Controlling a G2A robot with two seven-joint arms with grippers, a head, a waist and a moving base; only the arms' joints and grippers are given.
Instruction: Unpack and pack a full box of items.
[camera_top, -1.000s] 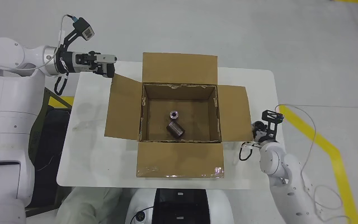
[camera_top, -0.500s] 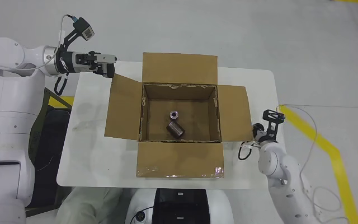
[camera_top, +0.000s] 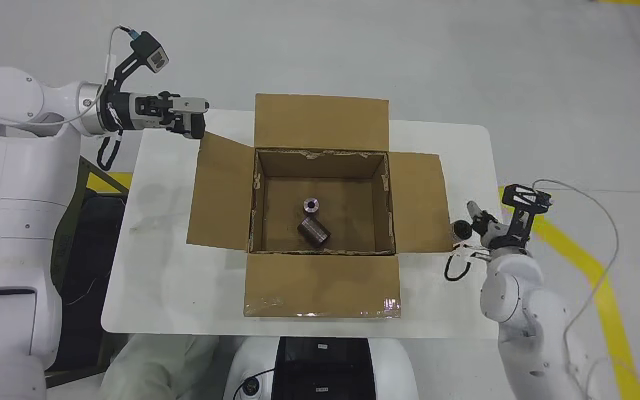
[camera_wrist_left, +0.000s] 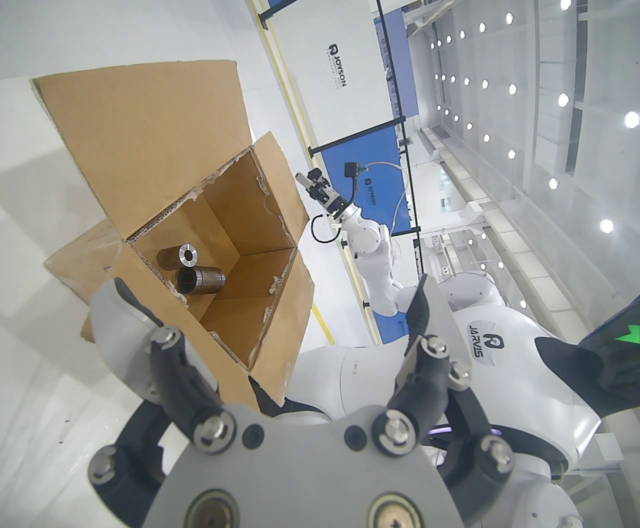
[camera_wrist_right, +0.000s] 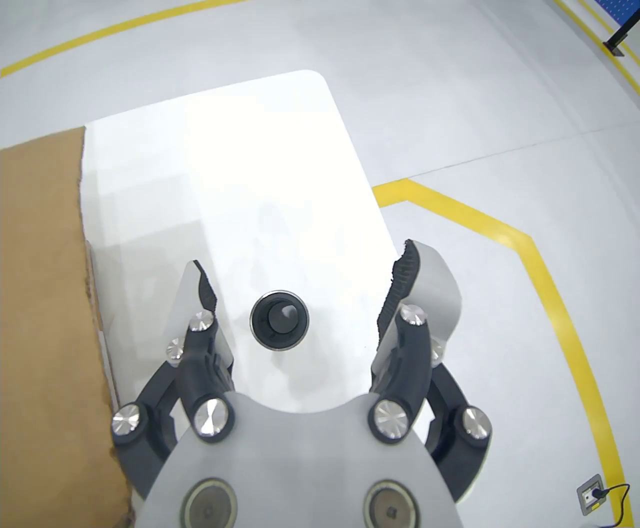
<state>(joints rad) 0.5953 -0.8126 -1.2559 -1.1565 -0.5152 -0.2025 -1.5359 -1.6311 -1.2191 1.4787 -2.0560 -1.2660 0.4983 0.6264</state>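
The open cardboard box (camera_top: 320, 200) sits mid-table with all flaps folded out. Inside lie two metal cylinders: a small one with a bright end (camera_top: 312, 207) and a darker one (camera_top: 314, 232) on its side. They also appear in the left wrist view, the bright-ended cylinder (camera_wrist_left: 178, 256) beside the dark one (camera_wrist_left: 200, 281). My left gripper (camera_top: 195, 115) hangs open and empty off the box's far left corner. My right gripper (camera_wrist_right: 305, 260) is open beside a dark cylinder (camera_wrist_right: 279, 320) that stands upright on the table right of the box's flap (camera_wrist_right: 40, 300).
The white table (camera_top: 160, 250) has bare room left of the box and a narrower strip on the right (camera_wrist_right: 225, 150). Yellow floor lines (camera_top: 580, 260) run past the table's right side. The right arm's gripper (camera_wrist_left: 310, 181) appears far off beyond the box.
My right arm has swung to the right, away from the box's right flap, with its wrist now farther out over the table edge. The left arm and the box contents have not moved.
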